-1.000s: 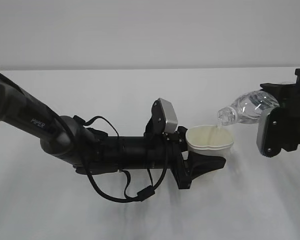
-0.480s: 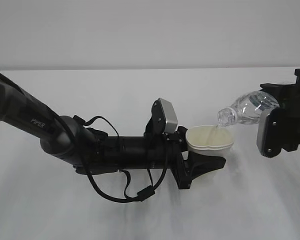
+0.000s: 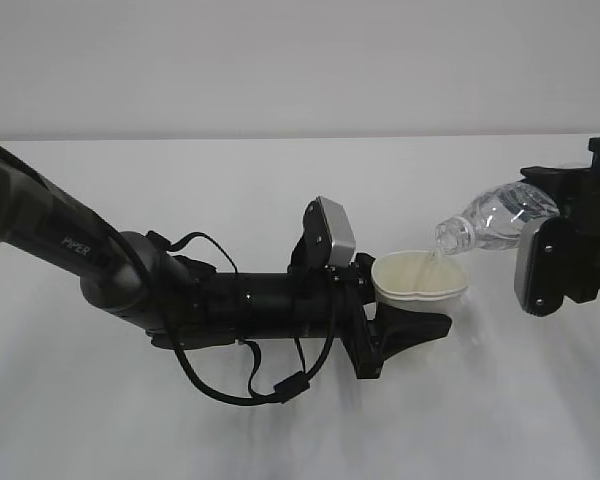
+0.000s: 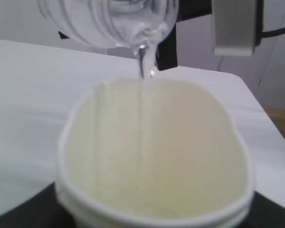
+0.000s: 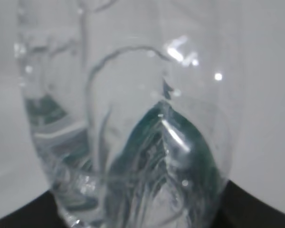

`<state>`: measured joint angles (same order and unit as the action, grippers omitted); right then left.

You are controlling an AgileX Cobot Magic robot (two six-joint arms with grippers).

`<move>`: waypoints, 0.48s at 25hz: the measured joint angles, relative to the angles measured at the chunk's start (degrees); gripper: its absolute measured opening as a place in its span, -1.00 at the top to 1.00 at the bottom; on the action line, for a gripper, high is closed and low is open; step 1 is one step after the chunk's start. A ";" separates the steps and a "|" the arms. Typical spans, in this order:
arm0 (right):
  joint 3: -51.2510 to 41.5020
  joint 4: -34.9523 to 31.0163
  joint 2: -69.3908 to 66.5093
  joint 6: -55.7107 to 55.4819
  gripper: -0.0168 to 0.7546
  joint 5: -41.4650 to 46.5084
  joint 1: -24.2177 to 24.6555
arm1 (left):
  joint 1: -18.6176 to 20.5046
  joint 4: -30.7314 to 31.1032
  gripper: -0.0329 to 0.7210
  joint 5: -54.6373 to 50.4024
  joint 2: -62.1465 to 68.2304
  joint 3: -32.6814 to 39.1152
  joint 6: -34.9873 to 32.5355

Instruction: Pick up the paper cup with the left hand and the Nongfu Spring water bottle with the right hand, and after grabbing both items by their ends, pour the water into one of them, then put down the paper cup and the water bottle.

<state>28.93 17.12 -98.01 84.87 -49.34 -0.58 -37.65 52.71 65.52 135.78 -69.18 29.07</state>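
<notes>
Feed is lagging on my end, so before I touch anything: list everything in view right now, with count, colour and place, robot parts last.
paper cup: one, cream-white, rim squeezed out of round, held above the table at centre-right.
Nongfu Spring water bottle: one, clear plastic, tipped with its open mouth over the cup's rim.
water: one thin clear stream falling from the bottle's mouth into the cup.
table: one, white, under everything.
wall: pale grey, behind the table.
left arm: one, black, lettered PIPER, reaching in from the left.
left claw: one, black, closed on the cup.
right claw: one, black with a silver-grey block, closed on the bottle's base end at the right edge.
</notes>
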 joint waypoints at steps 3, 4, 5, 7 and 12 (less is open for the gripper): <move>0.00 -0.12 0.00 0.26 -0.02 0.00 0.00 | 0.00 0.00 -0.23 0.00 0.00 0.00 0.14; 0.00 -0.12 0.00 0.26 -0.02 0.00 0.00 | 0.00 0.00 -0.23 0.00 0.00 0.00 0.14; 0.00 -0.12 0.00 0.26 -0.02 0.00 0.00 | 0.00 0.00 -0.23 0.00 0.00 0.00 0.14; 0.00 -0.23 0.00 0.35 -0.02 0.00 0.00 | 0.00 0.00 -0.23 -0.10 0.00 0.00 0.14; 0.00 -0.23 0.00 0.40 -0.02 0.10 0.00 | 0.00 0.00 -0.23 -0.33 0.00 0.00 0.27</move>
<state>28.93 16.89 -98.01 85.27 -49.24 -0.58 -37.65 52.71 65.18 135.78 -69.18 29.34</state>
